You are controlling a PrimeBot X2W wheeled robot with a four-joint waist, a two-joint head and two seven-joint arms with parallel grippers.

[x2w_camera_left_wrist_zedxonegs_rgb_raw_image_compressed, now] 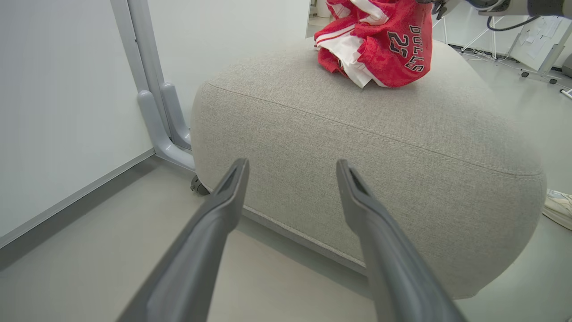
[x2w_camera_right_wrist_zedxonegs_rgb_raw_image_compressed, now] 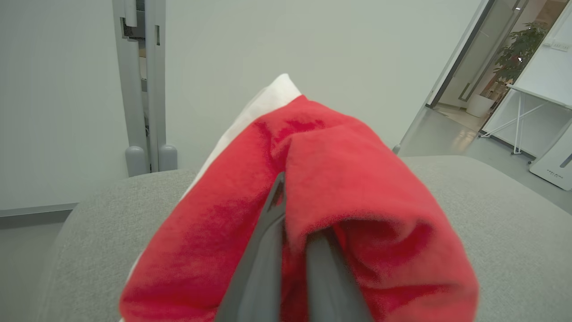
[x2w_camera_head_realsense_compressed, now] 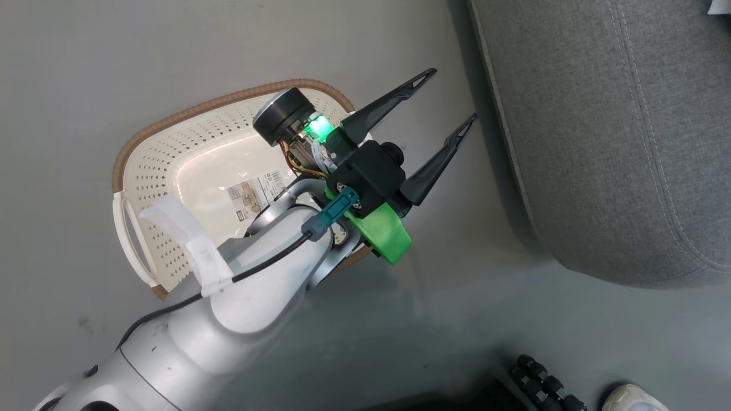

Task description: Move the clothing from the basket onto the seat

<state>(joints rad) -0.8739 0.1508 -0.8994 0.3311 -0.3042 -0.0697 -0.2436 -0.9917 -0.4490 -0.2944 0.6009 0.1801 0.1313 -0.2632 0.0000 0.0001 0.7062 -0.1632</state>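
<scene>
Now my right hand (x2w_camera_right_wrist_zedxonegs_rgb_raw_image_compressed: 295, 223) is pinched tight on the red and white clothes (x2w_camera_left_wrist_zedxonegs_rgb_raw_image_compressed: 380, 44). The bottom of the bundle sits on top of the big grey seat (x2w_camera_left_wrist_zedxonegs_rgb_raw_image_compressed: 357, 156). My left hand (x2w_camera_head_realsense_compressed: 452, 94) is spread wide open, low by the seat's side. The white basket (x2w_camera_head_realsense_compressed: 171, 160) stands on the floor (x2w_camera_head_realsense_compressed: 85, 57) under my left arm (x2w_camera_head_realsense_compressed: 257, 274), near the seat.

- basket (x2w_camera_head_realsense_compressed: 171, 154): cream plastic, smooth with a slight gloss; the rim is brown and woven.
- seat (x2w_camera_left_wrist_zedxonegs_rgb_raw_image_compressed: 357, 147): grey cloth, matt, coarse weave, stitched seams.
- clothing (x2w_camera_left_wrist_zedxonegs_rgb_raw_image_compressed: 380, 49): soft red and white fabric, fuzzy up close.
- left gripper (x2w_camera_left_wrist_zedxonegs_rgb_raw_image_compressed: 291, 162): dark, matt, smooth fingers, plastic by the look.
- floor (x2w_camera_head_realsense_compressed: 85, 68): grey, smooth, faint sheen.
- forearm shell (x2w_camera_head_realsense_compressed: 171, 348): pale, smooth, semi-gloss.
</scene>
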